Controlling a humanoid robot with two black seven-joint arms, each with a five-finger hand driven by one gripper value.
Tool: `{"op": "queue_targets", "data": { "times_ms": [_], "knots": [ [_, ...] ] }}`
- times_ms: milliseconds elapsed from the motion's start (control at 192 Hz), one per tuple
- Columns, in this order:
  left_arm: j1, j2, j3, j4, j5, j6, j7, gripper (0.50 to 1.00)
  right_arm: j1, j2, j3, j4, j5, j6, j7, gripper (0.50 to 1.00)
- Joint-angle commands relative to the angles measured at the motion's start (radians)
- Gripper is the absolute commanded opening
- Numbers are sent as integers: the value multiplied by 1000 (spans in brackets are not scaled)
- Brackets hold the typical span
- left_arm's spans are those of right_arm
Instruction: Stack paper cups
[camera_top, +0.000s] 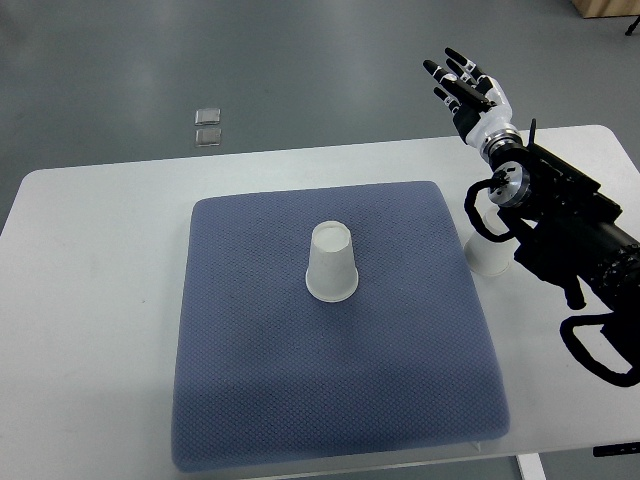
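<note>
Right hand (470, 88): hovering beyond the far right edge of the surface (90, 300), fingers spread, holding nothing.
Left hand: not showing anywhere in view.
Upturned paper cup (331, 263): standing mouth-down near the middle of the blue mat (330, 400), well apart from the hand.
Second paper cup (487, 258): sitting on the surface just beside the mat's right edge, under the right forearm (560, 215).
Step in hand, as judged: waiting still, not yet reaching for one cup to set over the other.
Doing it well: lowering the hand beside the cup wall, closing lightly to avoid crushing thin paper, lifting straight, then lining up the mouth over the other cup's base before lowering.
Obscured: upper part of the second cup hiding behind forearm and cable; orientation not determinable.
Unclear: two small clear squares (208, 126) lying on the floor beyond the surface, nature not identifiable.
</note>
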Motion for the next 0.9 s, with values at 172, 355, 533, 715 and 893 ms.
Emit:
{"op": "queue_targets", "data": {
  "times_ms": [172, 355, 533, 715, 893],
  "knots": [
    [0, 0, 0, 0, 0, 0, 0, 1000, 3, -2, 0, 0, 0, -2, 1, 913],
    [0, 0, 0, 0, 0, 0, 0, 1000, 9, -3, 2, 0, 0, -8, 1, 913],
    [0, 0, 0, 0, 0, 0, 0, 1000, 3, -14, 2, 48, 0, -11, -1, 913],
    [0, 0, 0, 0, 0, 0, 0, 1000, 6, -31, -6, 110, -6, -25, -2, 913],
    [0, 0, 0, 0, 0, 0, 0, 1000, 18, -161, -86, 233, -21, -35, -2, 913]
  ]
}}
